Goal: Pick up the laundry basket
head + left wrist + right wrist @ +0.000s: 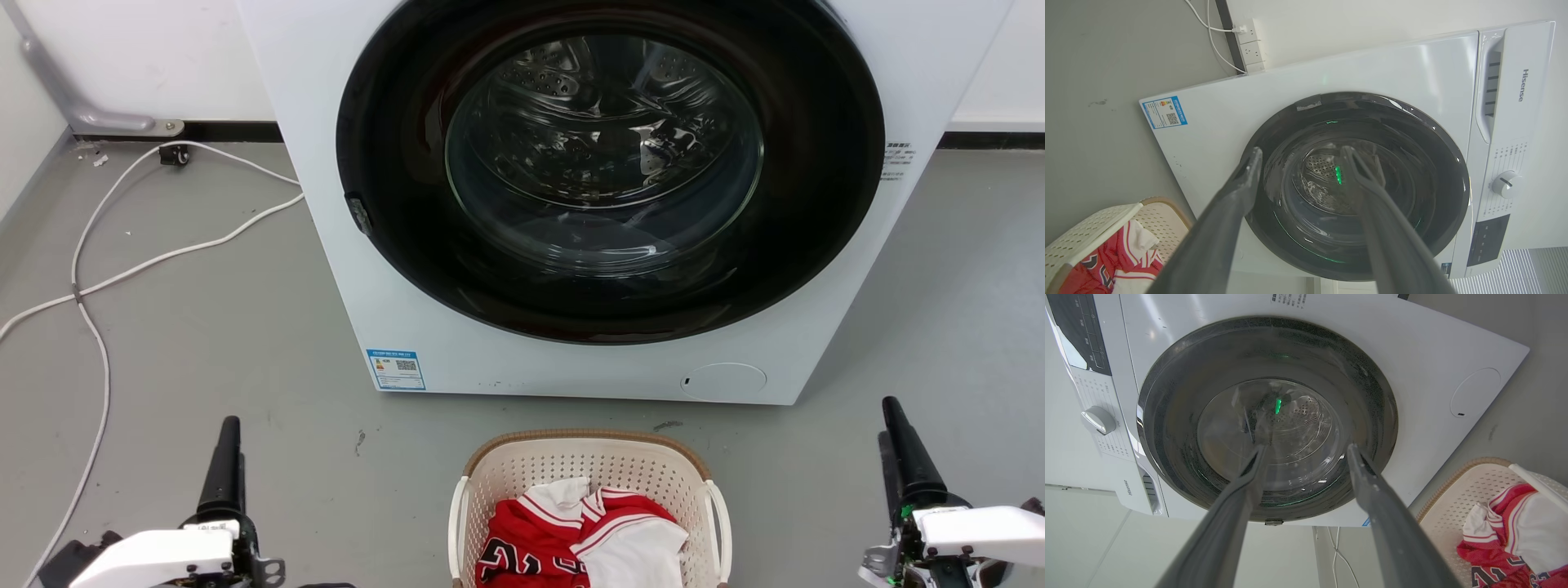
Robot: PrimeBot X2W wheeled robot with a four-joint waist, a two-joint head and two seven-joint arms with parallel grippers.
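Left end effector (1301,152) and right end effector (1305,448), fingers apart and empty, flank the basket (588,437) on the floor (204,327) before the washer (326,204). I judge uneven grips on its handles (718,506) would tip it, spilling the jerseys (539,531).

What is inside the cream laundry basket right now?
Inside the cream perforated plastic laundry basket lie a red jersey with white trim and dark lettering and a white garment partly over it. The basket's floor and anything under the clothes are covered.
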